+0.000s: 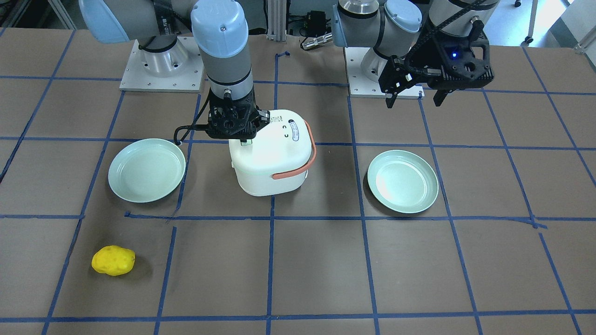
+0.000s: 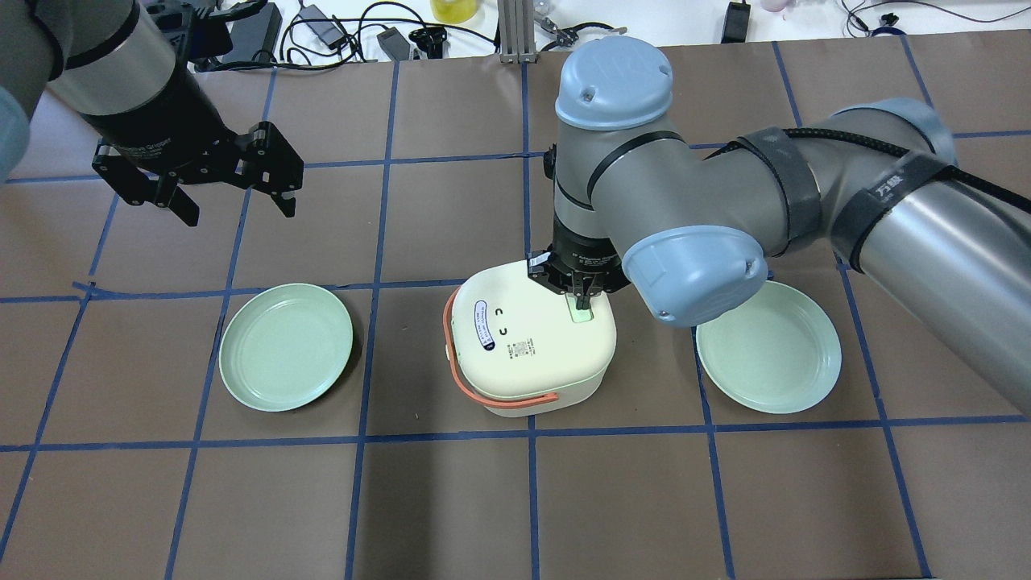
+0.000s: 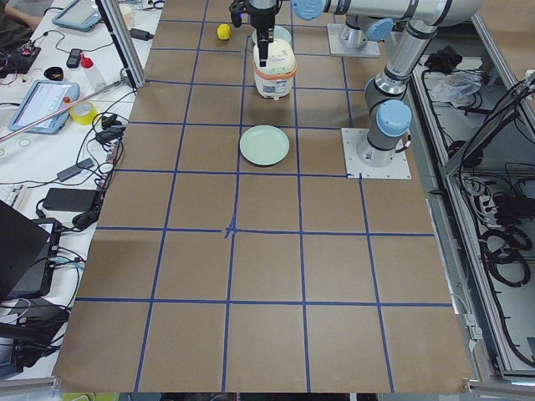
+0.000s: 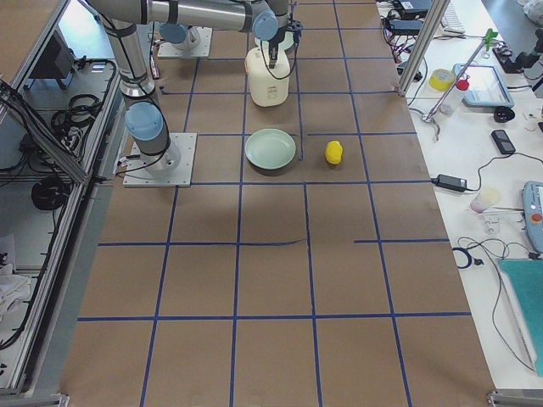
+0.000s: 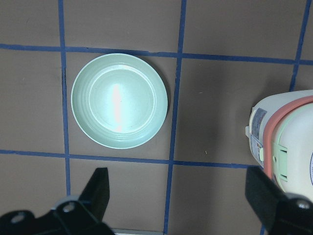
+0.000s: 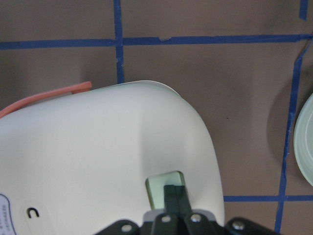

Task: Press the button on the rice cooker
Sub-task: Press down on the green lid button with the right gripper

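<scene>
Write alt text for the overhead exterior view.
The right end effector, shut, points straight down onto the pale green button on the lid edge of the white rice cooker. Two green plates flank it, and the left end effector hangs open above the table.

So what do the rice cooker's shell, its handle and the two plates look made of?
Rice cooker shell: cream, smooth sheen, likely moulded plastic. Handle: thin salmon band, plastic or silicone, unclear. Plate on the robot's right and plate on its left: pale green, glossy glare; glazed ceramic or melamine.
</scene>
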Robot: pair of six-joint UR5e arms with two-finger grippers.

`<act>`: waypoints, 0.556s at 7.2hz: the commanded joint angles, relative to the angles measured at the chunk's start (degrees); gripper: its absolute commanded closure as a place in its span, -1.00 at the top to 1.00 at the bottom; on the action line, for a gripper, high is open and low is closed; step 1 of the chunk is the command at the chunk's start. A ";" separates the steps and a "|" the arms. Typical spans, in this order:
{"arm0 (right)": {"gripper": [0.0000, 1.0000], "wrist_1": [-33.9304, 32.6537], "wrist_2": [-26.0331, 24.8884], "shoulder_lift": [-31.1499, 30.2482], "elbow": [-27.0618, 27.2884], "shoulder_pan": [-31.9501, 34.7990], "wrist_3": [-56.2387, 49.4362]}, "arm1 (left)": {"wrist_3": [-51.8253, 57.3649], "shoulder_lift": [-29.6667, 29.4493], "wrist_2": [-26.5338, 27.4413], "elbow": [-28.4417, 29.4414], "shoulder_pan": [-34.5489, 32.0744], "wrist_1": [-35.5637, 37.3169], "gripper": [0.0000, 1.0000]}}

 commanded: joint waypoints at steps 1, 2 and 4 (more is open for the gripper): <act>0.99 0.15 -0.14 -1.37 -1.66 0.00 -0.01 | -0.06 0.00 0.00 0.00 0.00 0.00 1.00; 1.00 1.71 -0.49 -3.12 -3.94 -0.26 -0.36 | 0.03 0.00 0.00 0.00 0.00 0.00 1.00; 1.00 5.84 -1.46 -3.49 -8.42 -2.09 -2.89 | 0.03 0.00 0.00 0.00 0.00 0.00 1.00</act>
